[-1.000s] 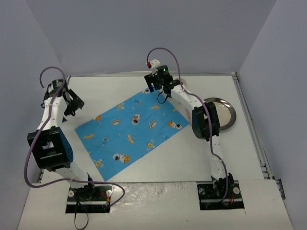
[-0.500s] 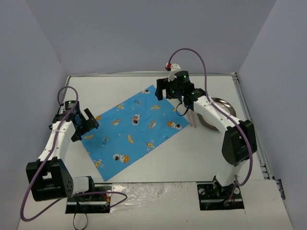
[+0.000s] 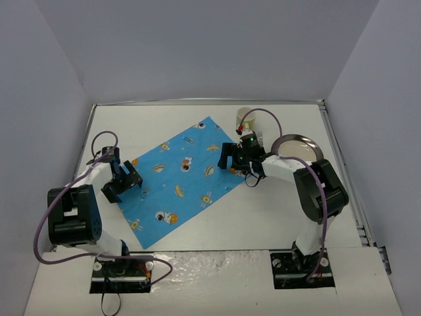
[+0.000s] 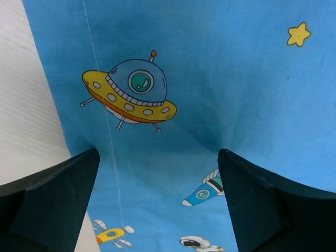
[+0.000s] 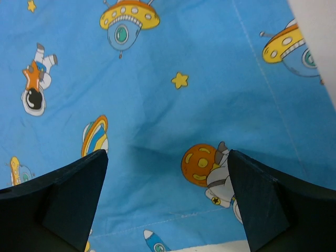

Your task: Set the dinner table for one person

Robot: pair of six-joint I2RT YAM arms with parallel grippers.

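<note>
The dinner table [image 3: 217,224] is a large white top. A blue cartoon-print placemat [image 3: 181,181] lies on it, turned at an angle. My left gripper [image 3: 126,179] is open and low over the mat's left corner; in the left wrist view [image 4: 157,157] its jaws straddle blue cloth [image 4: 210,79], with bare table [image 4: 26,105] at the left. My right gripper [image 3: 231,158] is open and low over the mat's right edge; in the right wrist view [image 5: 167,157] its jaws straddle the cloth [image 5: 173,105] near the hem. Neither gripper holds anything.
A pale cup [image 3: 245,117] stands at the back beyond the mat's far corner. A fork [image 3: 261,138] lies beside it. A silver plate [image 3: 308,146] sits at the right, partly behind my right arm. Grey walls close three sides.
Both grippers have come down onto the placemat: the left moved right onto its left corner, the right moved from the far corner toward the right edge, uncovering the cup and fork.
</note>
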